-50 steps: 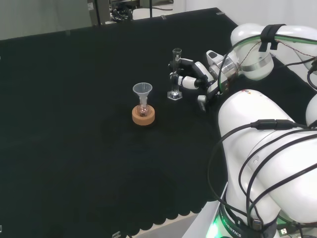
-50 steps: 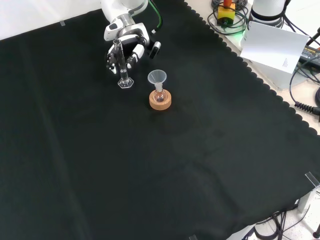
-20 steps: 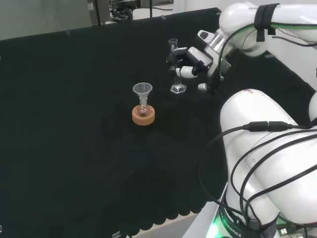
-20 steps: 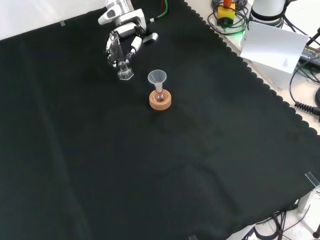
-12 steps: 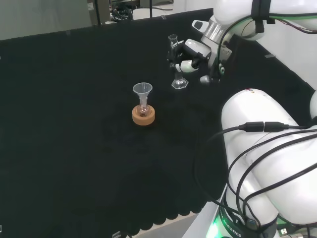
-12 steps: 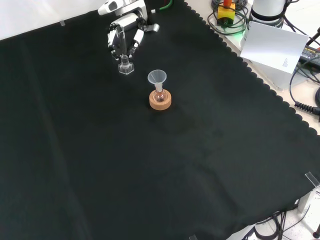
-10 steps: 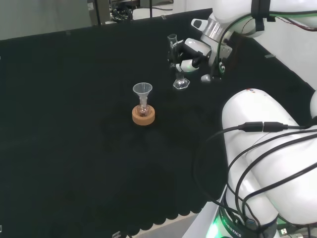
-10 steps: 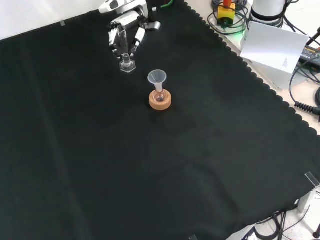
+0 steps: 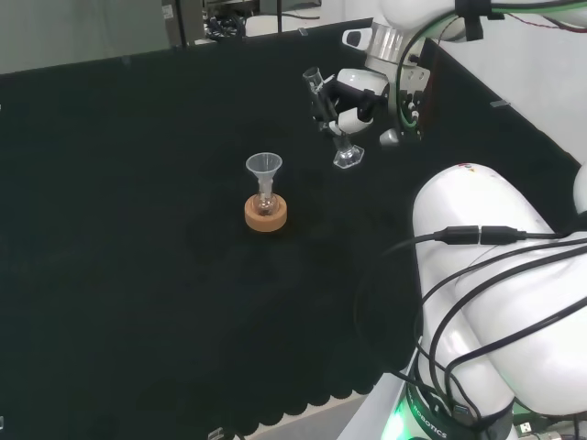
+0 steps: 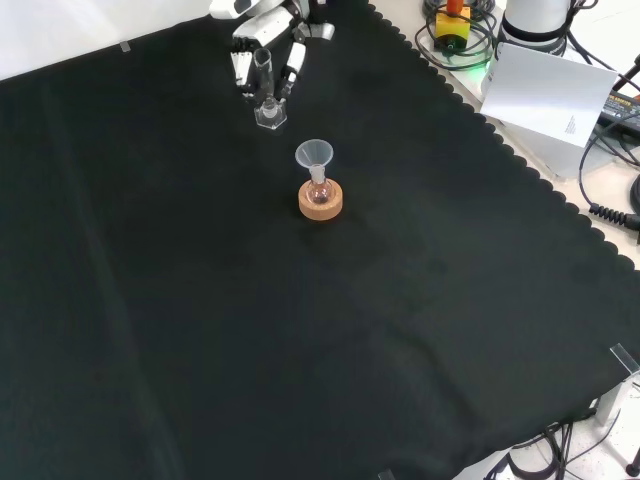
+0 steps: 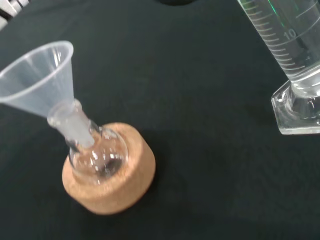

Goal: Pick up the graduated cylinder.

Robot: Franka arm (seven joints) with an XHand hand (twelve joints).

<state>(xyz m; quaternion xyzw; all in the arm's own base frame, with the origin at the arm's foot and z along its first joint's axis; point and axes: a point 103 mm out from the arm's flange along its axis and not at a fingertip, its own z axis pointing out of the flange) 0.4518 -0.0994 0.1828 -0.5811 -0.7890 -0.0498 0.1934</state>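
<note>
The graduated cylinder [image 9: 331, 117] is a clear tube with printed marks and a hexagonal foot. It hangs tilted a little above the black cloth, its top leaning left in the head view. The hand [image 9: 356, 90] is shut on its upper half, with fingers and thumb curled round the tube. In the front view the hand [image 10: 268, 30] is at the top edge and the cylinder [image 10: 266, 92] hangs below it. The wrist view has the cylinder's lower part and foot [image 11: 298, 75] close up.
A small round flask [image 9: 265, 200] with a clear funnel [image 9: 263, 168] in its neck sits on a cork ring [image 9: 266, 215], left of and nearer than the cylinder in the head view. The front view places that ring [image 10: 320, 201] just below the cylinder's foot.
The hand has lifted the cylinder off the cloth and carried it rightward in both views. The tube now leans more. Flask and funnel have not moved.
</note>
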